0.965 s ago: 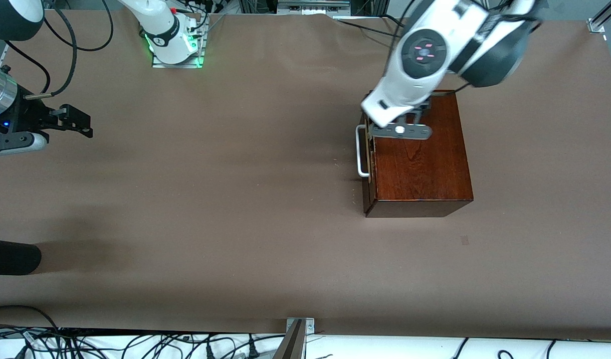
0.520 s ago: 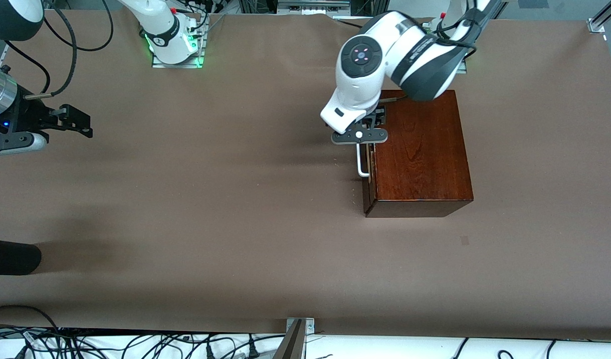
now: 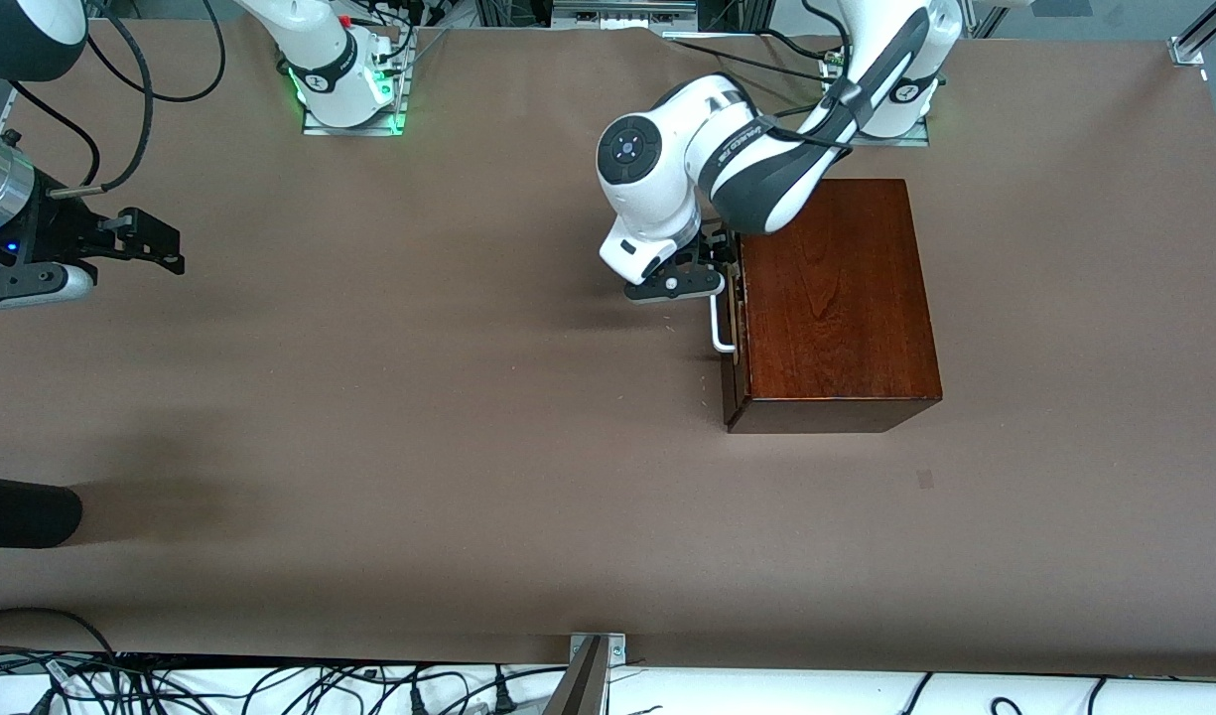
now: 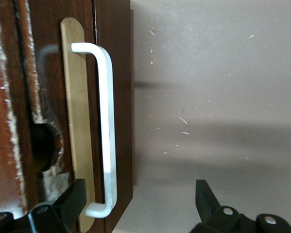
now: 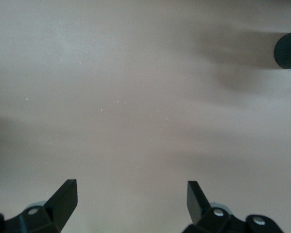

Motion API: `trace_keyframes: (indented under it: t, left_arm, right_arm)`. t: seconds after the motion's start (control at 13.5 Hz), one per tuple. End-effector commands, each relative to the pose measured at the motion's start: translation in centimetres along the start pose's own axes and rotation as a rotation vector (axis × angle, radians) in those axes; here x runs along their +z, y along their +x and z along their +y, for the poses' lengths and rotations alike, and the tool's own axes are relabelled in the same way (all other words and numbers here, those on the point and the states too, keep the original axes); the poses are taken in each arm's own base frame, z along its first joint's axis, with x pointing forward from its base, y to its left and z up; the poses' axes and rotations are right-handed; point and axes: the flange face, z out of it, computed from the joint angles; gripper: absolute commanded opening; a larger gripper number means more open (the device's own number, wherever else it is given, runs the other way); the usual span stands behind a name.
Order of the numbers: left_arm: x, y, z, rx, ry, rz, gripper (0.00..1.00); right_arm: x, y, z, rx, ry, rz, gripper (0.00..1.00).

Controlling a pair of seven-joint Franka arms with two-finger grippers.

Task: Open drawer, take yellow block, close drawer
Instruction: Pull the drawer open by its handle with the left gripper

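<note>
left gripper [image 4: 138, 204]: jaws wide, straddling the drawer [image 4: 113, 73] handle [image 4: 105, 126] end, bar running lengthwise away | right gripper [image 5: 130, 204]: spread open, waiting at table's right-arm end

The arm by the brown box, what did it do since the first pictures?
The left gripper came off the top of the box, swung down in front of the drawer, and now sits open around the white handle, not gripping yet. The drawer stayed shut, the box did not move, and the right gripper waited open at its end of the table.
</note>
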Motion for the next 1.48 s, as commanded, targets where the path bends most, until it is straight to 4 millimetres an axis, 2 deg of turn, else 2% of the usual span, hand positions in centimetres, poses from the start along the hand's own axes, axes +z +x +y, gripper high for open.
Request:
trace_keyframes:
  t: [0.0, 0.15, 0.45, 0.74, 1.04, 1.41]
  left_arm:
    - [1.1, 0.4, 0.2, -0.002, 0.041, 0.025, 1.00]
    - [2.5, 0.6, 0.5, -0.021, 0.057, 0.019, 1.00]
    - [3.4, 0.8, 0.8, -0.019, 0.058, 0.017, 1.00]
    - [4.3, 0.3, 2.7, 0.007, 0.020, 0.032, 1.00]
    - [4.3, -0.3, 5.0, 0.034, -0.057, 0.069, 1.00]
    - [3.1, 0.2, 6.3, 0.035, -0.161, 0.115, 1.00]
  right_arm:
    - [-0.4, -0.1, 0.1, 0.007, 0.002, -0.002, 1.00]
    - [-0.5, -0.2, 0.1, 0.005, 0.002, 0.000, 1.00]
    - [-0.4, -0.1, 0.1, 0.005, 0.002, -0.002, 1.00]
    - [-0.5, -0.2, 0.1, 0.005, 0.002, 0.000, 1.00]
    - [-0.4, -0.1, 0.1, 0.004, 0.002, -0.002, 1.00]
    - [-0.4, -0.1, 0.1, 0.007, 0.000, -0.002, 1.00]
